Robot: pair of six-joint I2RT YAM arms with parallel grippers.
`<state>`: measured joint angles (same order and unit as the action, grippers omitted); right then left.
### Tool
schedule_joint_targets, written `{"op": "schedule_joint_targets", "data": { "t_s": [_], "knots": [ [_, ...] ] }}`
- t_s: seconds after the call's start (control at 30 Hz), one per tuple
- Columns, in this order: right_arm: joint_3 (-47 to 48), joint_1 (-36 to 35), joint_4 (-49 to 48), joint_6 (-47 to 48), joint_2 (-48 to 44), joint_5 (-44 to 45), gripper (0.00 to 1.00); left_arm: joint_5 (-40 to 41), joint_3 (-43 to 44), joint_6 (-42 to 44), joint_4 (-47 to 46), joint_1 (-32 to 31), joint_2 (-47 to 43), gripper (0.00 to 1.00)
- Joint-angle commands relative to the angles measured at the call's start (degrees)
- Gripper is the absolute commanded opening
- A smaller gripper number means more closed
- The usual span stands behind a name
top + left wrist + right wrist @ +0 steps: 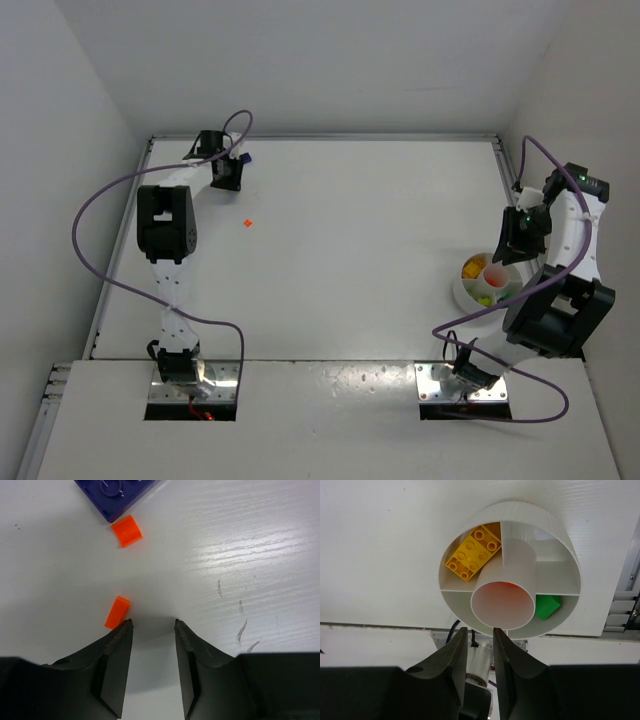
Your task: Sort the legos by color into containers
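Note:
My left gripper (152, 625) is open and empty, low over the table at the far left (228, 178). A small orange lego (117, 612) lies at its left fingertip (125, 630), outside the jaws. A second orange lego (126, 531) lies further ahead, next to a dark blue lego (117, 492). A red-orange lego (247, 223) lies alone on the table. My right gripper (479, 630) is narrowly open and empty, well above the round white dish (560, 545), at the right (462, 292). The dish holds a yellow lego (472, 551), a green lego (547, 606) and something orange-red in its centre tube (507, 586).
The blue lego also shows in the top view (246, 158) by the left gripper. Walls close the table at the back and sides. A metal rail (625, 605) runs along the table's right edge beside the dish. Purple cables loop off both arms.

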<state>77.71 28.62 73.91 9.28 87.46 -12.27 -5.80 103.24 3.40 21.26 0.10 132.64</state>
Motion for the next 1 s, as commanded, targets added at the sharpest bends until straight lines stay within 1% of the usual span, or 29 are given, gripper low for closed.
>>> {"op": "schedule_joint_targets", "data": {
  "t_s": [0.0, 0.2, 0.37, 0.53, 0.73, 0.97],
  "knots": [
    [2.09, -0.32, 0.27, 0.83, -1.86, -0.91, 0.28, 1.58, -0.77, -0.76, 4.76, 0.34, -0.54, 0.46],
    [2.09, -0.32, 0.27, 0.83, -1.86, -0.91, 0.28, 3.77, 0.82, -0.76, 7.48, 0.34, 0.69, 0.46],
    [2.09, -0.32, 0.27, 0.83, -1.86, -0.91, 0.28, 4.75, -2.6, -1.9, 7.48, 1.75, -1.24, 0.43],
    [2.09, -0.32, 0.27, 0.83, -1.33, -0.91, 0.28, 5.8, -3.31, -1.9, 7.48, 3.76, -1.77, 0.42],
    [2.09, -0.32, 0.27, 0.83, -1.33, -0.91, 0.27, 5.72, -0.67, -1.9, 8.01, 4.47, -0.01, 0.42],
    [2.09, -0.32, 0.27, 0.83, -1.33, -0.91, 0.27, 3.17, 6.17, -0.24, 9.77, 4.47, 5.25, 0.42]
  ]
}}
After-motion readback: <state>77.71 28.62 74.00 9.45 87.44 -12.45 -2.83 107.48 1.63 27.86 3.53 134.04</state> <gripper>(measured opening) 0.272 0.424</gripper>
